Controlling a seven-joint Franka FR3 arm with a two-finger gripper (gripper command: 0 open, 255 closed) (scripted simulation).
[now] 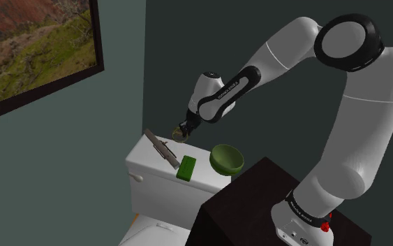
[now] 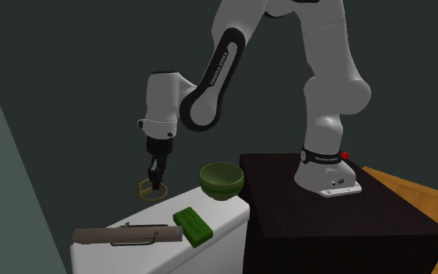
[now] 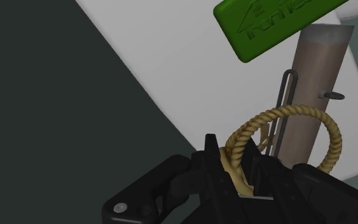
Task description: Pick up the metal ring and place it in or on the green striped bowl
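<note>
Shoulder view: the gripper point(image 1: 183, 132) hangs to the left of the green bowl point(image 1: 227, 158), with the ring point(image 1: 178, 130) at its tip. The ring looks lifted off the white tank point(image 1: 146, 166), though that is hard to judge. Second exterior view: the ring is again left of the bowl. Wrist view: the fingers point(image 3: 210, 156) are nearly closed, pinching the tan, rope-twisted ring's rim.
</note>
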